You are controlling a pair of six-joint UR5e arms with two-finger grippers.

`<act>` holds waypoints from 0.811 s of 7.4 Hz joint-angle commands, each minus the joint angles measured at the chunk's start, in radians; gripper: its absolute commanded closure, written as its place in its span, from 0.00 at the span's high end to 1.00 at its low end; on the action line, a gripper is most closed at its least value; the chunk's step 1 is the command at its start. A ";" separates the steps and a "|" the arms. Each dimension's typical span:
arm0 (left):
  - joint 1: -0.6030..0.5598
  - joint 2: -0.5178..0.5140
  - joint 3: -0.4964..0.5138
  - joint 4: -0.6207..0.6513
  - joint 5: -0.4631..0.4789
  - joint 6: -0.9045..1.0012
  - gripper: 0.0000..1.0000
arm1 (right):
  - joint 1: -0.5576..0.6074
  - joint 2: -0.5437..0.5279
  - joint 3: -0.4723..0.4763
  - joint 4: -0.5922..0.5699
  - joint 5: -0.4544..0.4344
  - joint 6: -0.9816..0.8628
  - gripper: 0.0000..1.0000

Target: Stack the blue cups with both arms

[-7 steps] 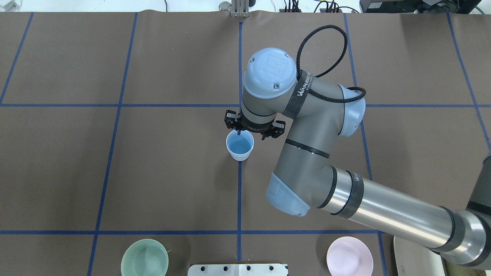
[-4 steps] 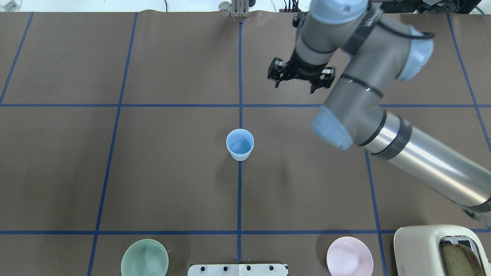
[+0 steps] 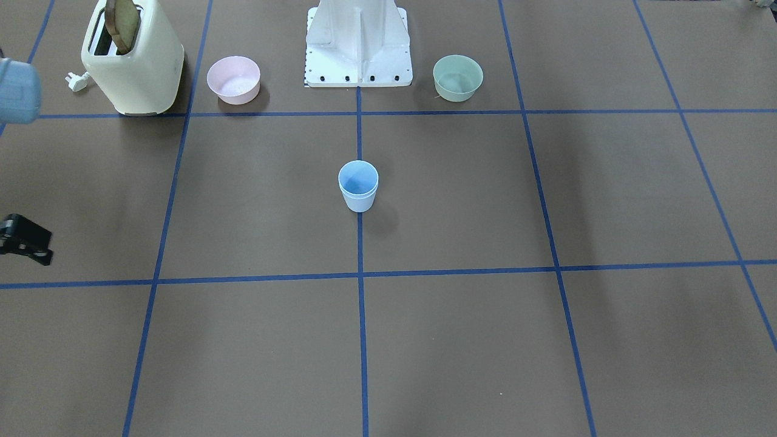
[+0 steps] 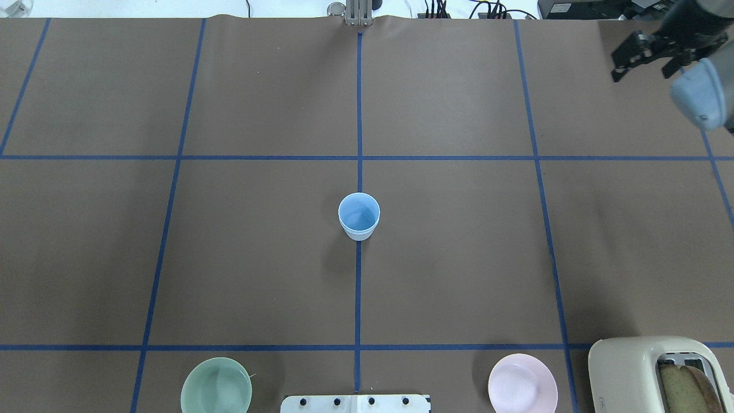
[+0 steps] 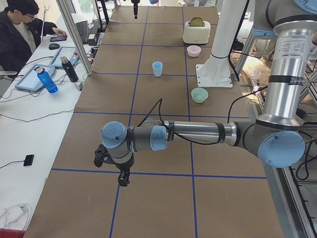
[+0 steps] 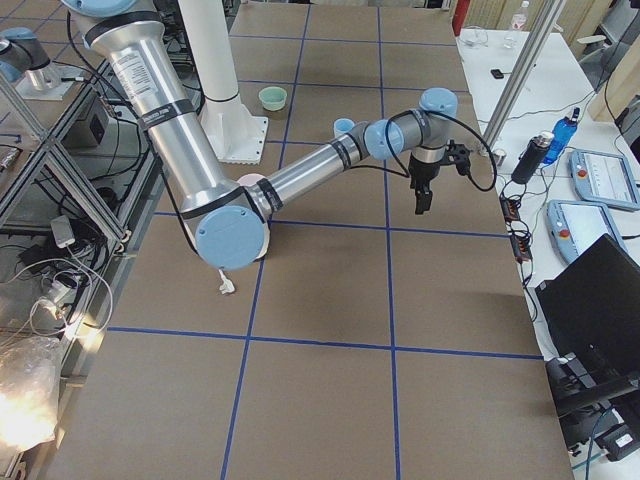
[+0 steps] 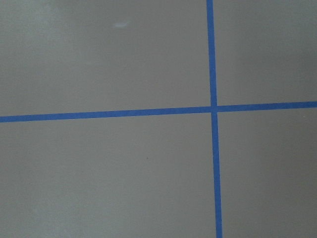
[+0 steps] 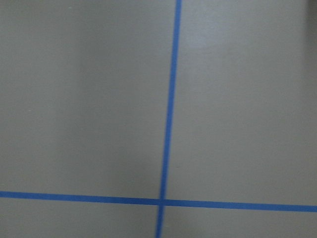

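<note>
The two blue cups [image 4: 359, 216] stand nested, one inside the other, upright on the centre line of the table; they also show in the front view [image 3: 358, 185] and the left view [image 5: 157, 68]. My right gripper [image 4: 643, 67] is open and empty, high over the far right corner, well away from the cups; it also shows in the right view [image 6: 420, 195]. My left gripper [image 5: 111, 166] shows only in the left view, low over the table's near end, far from the cups; it is open. Both wrist views show only bare mat and blue tape lines.
A cream toaster [image 4: 659, 373] holding a slice of bread stands at the near right corner. A pink bowl [image 4: 522, 384] and a green bowl [image 4: 216, 385] flank the white pedestal [image 3: 358, 42]. A person sits at a side desk [image 5: 20, 34].
My right gripper has left the cups, rising and swinging away to the far right of the table. The nested cups have stayed in place.
</note>
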 commanded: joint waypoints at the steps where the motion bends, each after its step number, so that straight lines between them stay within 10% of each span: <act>1: 0.000 0.014 -0.038 0.003 0.000 0.002 0.98 | 0.158 -0.223 -0.003 0.007 -0.006 -0.326 1.00; 6: 0.000 0.042 -0.068 0.002 0.000 0.002 0.98 | 0.236 -0.444 0.006 0.015 -0.015 -0.368 1.00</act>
